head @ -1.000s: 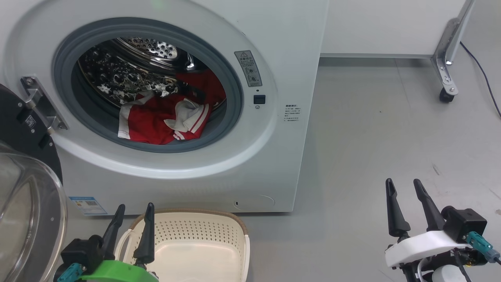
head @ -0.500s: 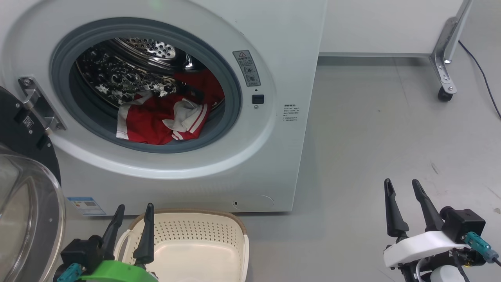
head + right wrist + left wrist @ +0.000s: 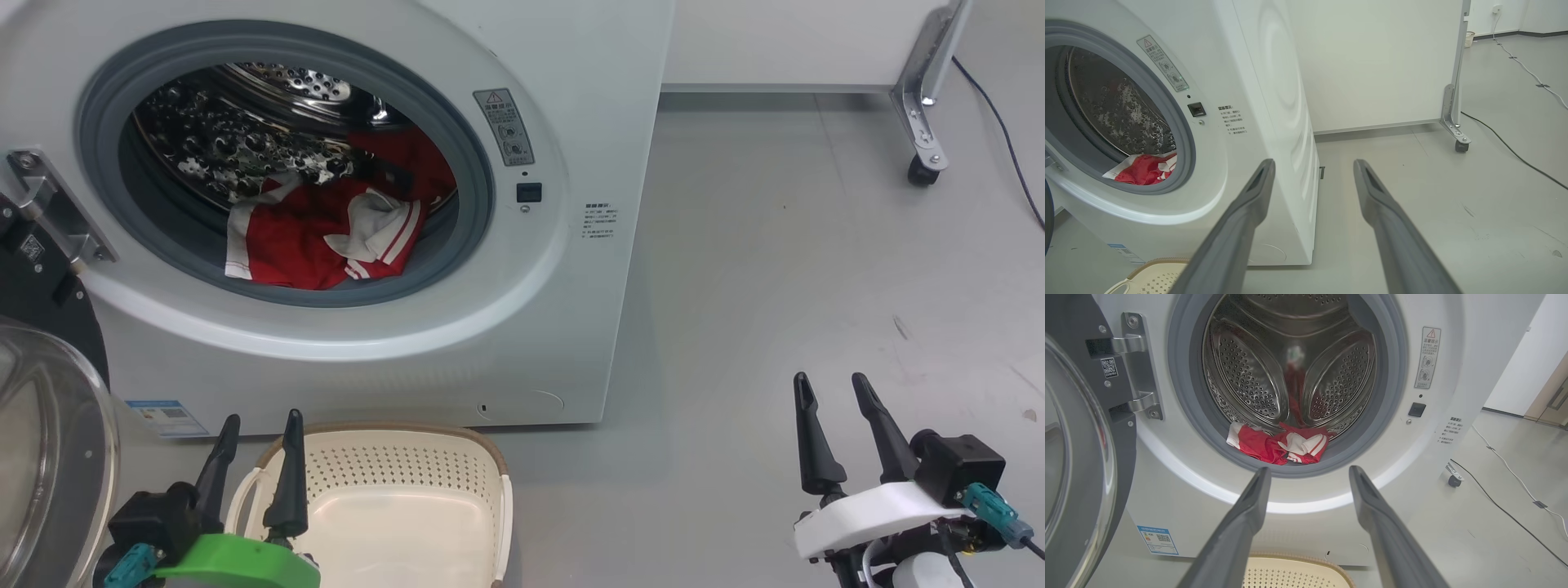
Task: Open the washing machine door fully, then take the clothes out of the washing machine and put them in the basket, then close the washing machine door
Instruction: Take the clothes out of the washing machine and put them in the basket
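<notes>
At 8 o'clock, one round black-rimmed glass washing machine door [image 3: 49, 441], swung open on its left hinge. At 7, left gripper [image 3: 261, 416]: fingers apart, holding nothing, pointing to 12. At 6, one cream perforated plastic basket [image 3: 392, 427]. Inside the one white front-loading washing machine [image 3: 555, 310], one heap of red-and-white clothes [image 3: 310, 241], long axis 9-to-3; garment count unclear. At 4, right gripper [image 3: 829, 378]: fingers spread, holding nothing.

Washing machine [image 3: 588, 327] w/ glossy white shell, matt grey rubber ring [image 3: 475, 196], shiny dimpled steel drum [image 3: 212, 139] & bright metal hinge [image 3: 51, 206]; clothes [image 3: 286, 245] soft red/white cloth; washing machine door [image 3: 41, 457] clear smooth glass; basket [image 3: 392, 467] cream perforated plastic, woven-look brown rim; floor [image 3: 775, 245] matt grey.
</notes>
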Robot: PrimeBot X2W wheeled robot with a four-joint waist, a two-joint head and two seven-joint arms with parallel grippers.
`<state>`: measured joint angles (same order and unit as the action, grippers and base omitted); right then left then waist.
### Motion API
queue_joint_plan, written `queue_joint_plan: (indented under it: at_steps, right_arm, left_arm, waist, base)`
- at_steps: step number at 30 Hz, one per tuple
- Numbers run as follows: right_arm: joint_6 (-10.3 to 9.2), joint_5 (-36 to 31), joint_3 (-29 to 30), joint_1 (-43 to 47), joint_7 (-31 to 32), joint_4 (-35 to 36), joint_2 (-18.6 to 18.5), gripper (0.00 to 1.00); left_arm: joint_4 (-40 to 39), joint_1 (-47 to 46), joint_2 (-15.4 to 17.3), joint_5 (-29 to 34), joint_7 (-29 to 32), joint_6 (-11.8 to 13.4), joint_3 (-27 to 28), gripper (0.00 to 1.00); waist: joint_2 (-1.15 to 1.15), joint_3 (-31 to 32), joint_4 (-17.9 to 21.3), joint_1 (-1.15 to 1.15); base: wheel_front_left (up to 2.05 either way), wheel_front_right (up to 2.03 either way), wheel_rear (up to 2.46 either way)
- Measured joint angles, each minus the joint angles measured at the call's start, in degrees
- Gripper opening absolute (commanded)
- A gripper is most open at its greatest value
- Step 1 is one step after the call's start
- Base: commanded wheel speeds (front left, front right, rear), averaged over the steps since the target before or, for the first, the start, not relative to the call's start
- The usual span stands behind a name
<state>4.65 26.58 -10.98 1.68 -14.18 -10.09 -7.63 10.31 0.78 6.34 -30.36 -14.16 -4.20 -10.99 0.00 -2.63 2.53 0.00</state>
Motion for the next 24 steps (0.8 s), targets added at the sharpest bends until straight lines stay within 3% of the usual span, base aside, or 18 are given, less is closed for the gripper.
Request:
queue_joint_plan:
  at_steps: [8, 19, 24]
  right_arm:
    - [0.33, 0.0, -0.2, -0.4, 0.0, 1.2, 0.0, 1.00]
    - [0.59, 0.0, -1.0, -3.8, 0.0, 2.5, 0.4, 1.00]
    - [0.85, 0.3, -1.4, -6.3, 0.0, 2.8, 1.2, 1.00]
  left_arm:
    - [-1.8, -2.5, 1.6, 3.0, 1.1, 2.3, -0.2, 1.00]
    - [-2.9, -13.1, 4.4, 8.1, 6.4, 7.5, 0.8, 1.00]
    - [-2.5, -19.3, 6.6, 10.2, 9.9, 8.5, 1.9, 1.00]
  waist:
    - [0.00, -4.0, 1.1, 0.00]
    - [0.00, -11.8, 3.4, 0.00]
    - [0.00, -15.6, 4.8, 0.00]
  base:
    - [0.00, 0.00, 0.00]
    - [0.00, 0.00, 0.00]
    - [0.00, 0.00, 0.00]
